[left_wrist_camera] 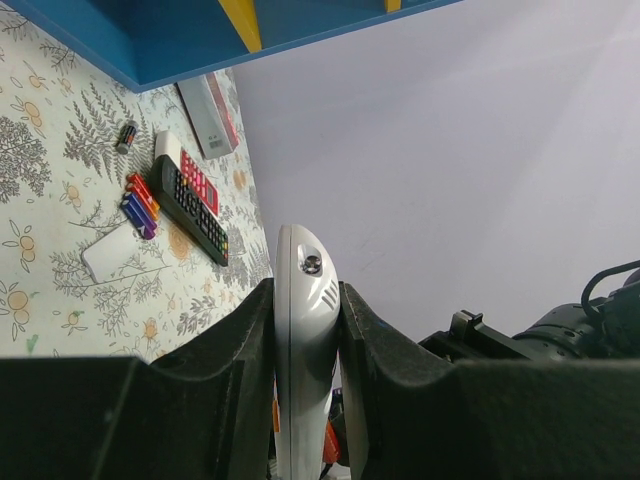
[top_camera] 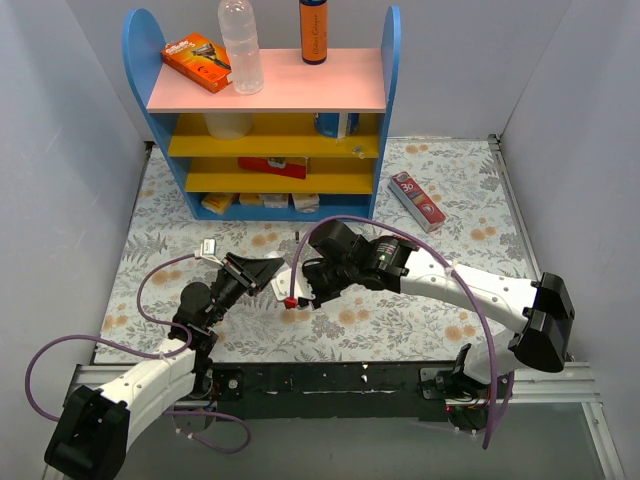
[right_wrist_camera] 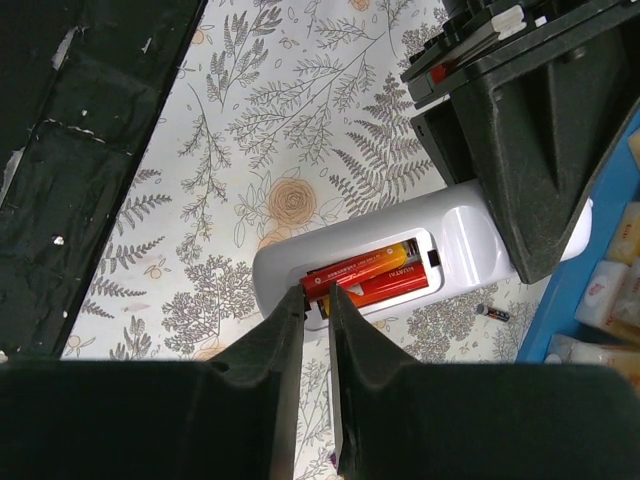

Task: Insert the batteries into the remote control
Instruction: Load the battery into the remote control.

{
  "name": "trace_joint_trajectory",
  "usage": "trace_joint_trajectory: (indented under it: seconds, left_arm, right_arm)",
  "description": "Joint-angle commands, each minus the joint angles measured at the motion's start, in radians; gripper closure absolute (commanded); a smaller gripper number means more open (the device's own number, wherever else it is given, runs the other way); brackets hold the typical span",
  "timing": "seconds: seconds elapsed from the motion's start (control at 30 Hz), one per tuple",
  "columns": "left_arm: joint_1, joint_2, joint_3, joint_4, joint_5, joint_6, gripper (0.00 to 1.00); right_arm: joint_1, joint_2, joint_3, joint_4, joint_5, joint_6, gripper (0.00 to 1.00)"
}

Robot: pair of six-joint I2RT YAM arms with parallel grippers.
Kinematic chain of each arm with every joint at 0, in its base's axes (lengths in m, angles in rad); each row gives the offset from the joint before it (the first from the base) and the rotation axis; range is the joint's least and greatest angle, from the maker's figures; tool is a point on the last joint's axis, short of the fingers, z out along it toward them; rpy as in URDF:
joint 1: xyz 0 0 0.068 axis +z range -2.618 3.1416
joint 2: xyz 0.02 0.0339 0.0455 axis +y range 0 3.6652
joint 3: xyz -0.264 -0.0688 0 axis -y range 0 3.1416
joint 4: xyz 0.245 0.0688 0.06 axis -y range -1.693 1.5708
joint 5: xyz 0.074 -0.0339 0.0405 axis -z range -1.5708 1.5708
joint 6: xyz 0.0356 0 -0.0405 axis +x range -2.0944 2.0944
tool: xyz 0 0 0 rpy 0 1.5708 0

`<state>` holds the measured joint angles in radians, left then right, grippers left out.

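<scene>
My left gripper (top_camera: pixel 262 272) is shut on the white remote control (left_wrist_camera: pixel 305 330), clamping its sides and holding it above the mat. In the right wrist view the remote (right_wrist_camera: pixel 470 230) shows its open compartment with two red-orange batteries (right_wrist_camera: pixel 385 278) in it; the upper one lies tilted, its near end raised. My right gripper (right_wrist_camera: pixel 318 292) has its tips at that raised end, fingers a narrow gap apart. Whether they pinch it I cannot tell. Spare batteries (left_wrist_camera: pixel 141 205), red-orange and dark blue, lie in a row on the mat.
A black remote (left_wrist_camera: pixel 195 208) and a white cover (left_wrist_camera: pixel 110 250) lie next to the spare cells. One loose dark cell (right_wrist_camera: pixel 495 313) rests near the blue shelf (top_camera: pixel 260 110). A long red-and-white box (top_camera: pixel 416 200) lies to the right of the shelf.
</scene>
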<state>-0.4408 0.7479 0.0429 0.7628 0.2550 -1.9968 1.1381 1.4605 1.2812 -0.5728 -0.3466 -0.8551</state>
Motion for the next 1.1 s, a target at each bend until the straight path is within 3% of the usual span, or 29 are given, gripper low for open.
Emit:
trace_joint_trajectory:
  seconds: [0.0,0.13,0.5,1.07]
  left_arm:
    - [-0.004,-0.022,-0.044,0.021,0.009,-0.166,1.00]
    - [-0.003,-0.033,-0.044,0.015,0.007,-0.168,1.00]
    - [-0.003,-0.074,-0.046,-0.008,-0.005,-0.191,1.00]
    - [-0.003,-0.150,-0.011,-0.134,-0.052,-0.263,1.00]
  right_arm:
    - [-0.005,0.012,0.043,0.036,-0.025,0.034,0.82]
    - [-0.005,0.024,0.047,0.042,-0.022,0.056,0.89]
    - [-0.005,0.063,0.043,0.103,0.011,0.140,0.96]
    - [-0.005,0.169,0.069,0.160,0.115,0.254,0.96]
